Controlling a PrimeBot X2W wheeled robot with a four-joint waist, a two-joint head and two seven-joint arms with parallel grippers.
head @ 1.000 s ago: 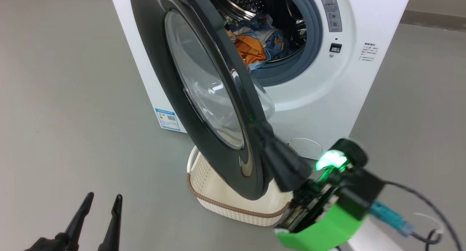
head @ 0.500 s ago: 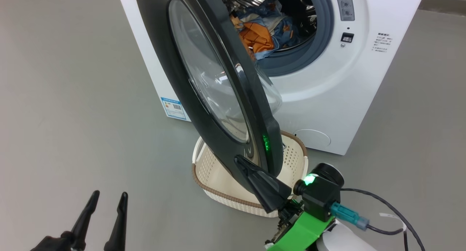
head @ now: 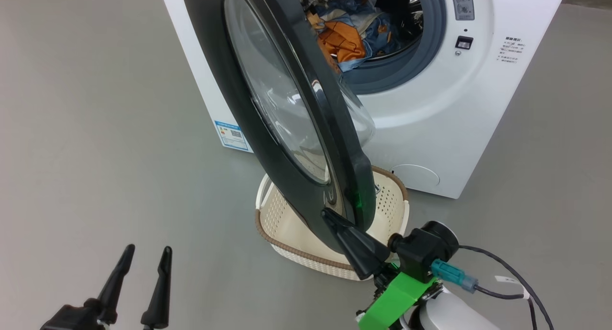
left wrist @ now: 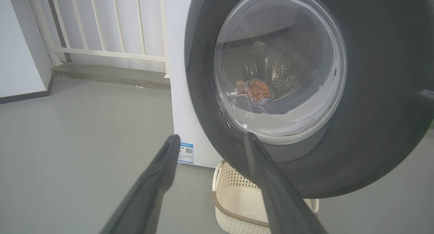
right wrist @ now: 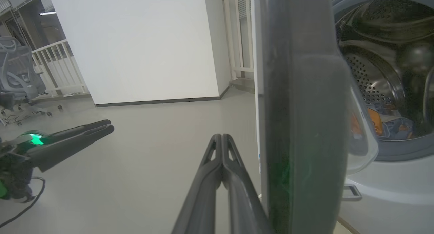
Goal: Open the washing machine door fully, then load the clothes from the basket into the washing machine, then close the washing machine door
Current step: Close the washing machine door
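The white washing machine (head: 420,129) stands with its door (head: 239,119) half open, the black ring edge-on toward me. The clothes (head: 354,33), blue and orange, lie in the drum. Through the door glass (left wrist: 281,57) they show as an orange patch (left wrist: 254,90). Under the door sits the basket (head: 287,225), and what shows of its inside is bare. My right gripper (head: 330,215) is shut, its tip close against the outer face of the door's lower rim. Its shut fingers (right wrist: 222,166) run just left of the door's edge (right wrist: 305,108). My left gripper (head: 146,253) hangs open and holds nothing.
Grey floor spreads left of the machine. A blue energy label (head: 232,135) and a round white flap (head: 415,175) mark the machine's front. A white railing (left wrist: 112,23), a white wall (right wrist: 135,44) and an office chair (right wrist: 17,78) stand farther off. A cable (head: 507,272) trails from my right wrist.
My right gripper has dropped from the door's free edge and come round to the outer face of its lower rim. The head view has shifted. The left gripper stays open.
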